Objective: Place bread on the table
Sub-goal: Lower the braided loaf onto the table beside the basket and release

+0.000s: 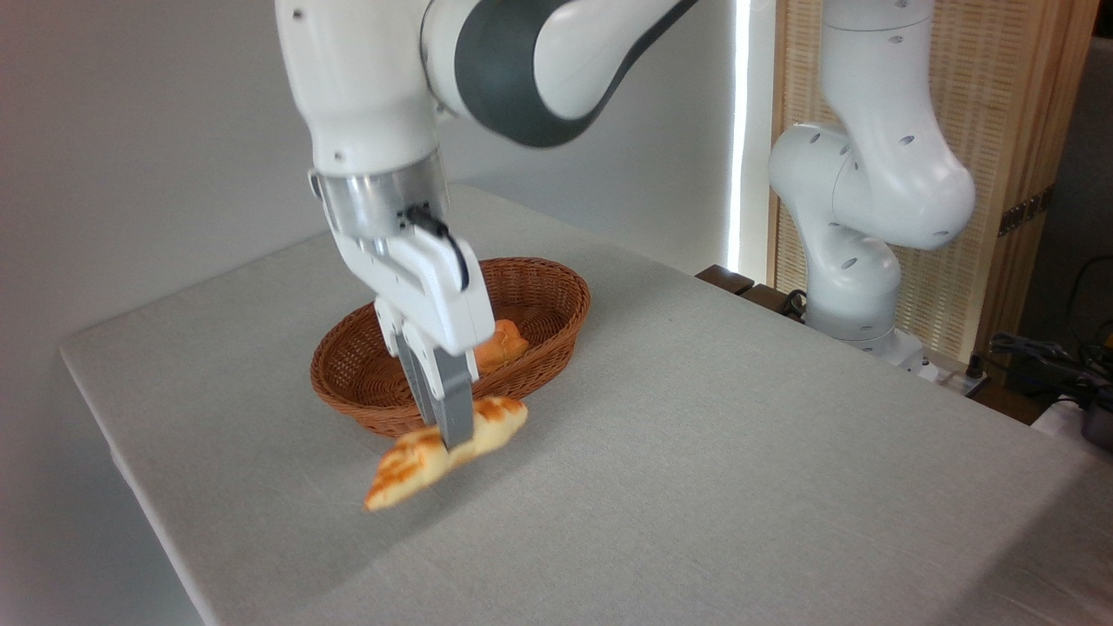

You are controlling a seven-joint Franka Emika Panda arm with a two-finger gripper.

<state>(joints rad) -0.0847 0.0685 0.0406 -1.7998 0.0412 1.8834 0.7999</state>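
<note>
The gripper (448, 435) pinches the bread (445, 450) at its middle, both fingers (454, 402) pressed against the loaf from either side. The bread hangs tilted, its left tip lower and pointing toward the near-left, its right end higher and just in front of the basket (539, 335); whether the low tip touches the table (713, 452) cannot be told, though a faint shadow lies under it. The basket's front rim sits just behind the loaf, and a small bun (500, 342) lies inside it, partly hidden by the gripper. The table's left edge runs diagonally well apart from the bread, and wide bare cloth stretches to the right and toward the near side. The arm's base (856, 322) stands past the far right edge, near a slatted wooden screen (1000, 113).
</note>
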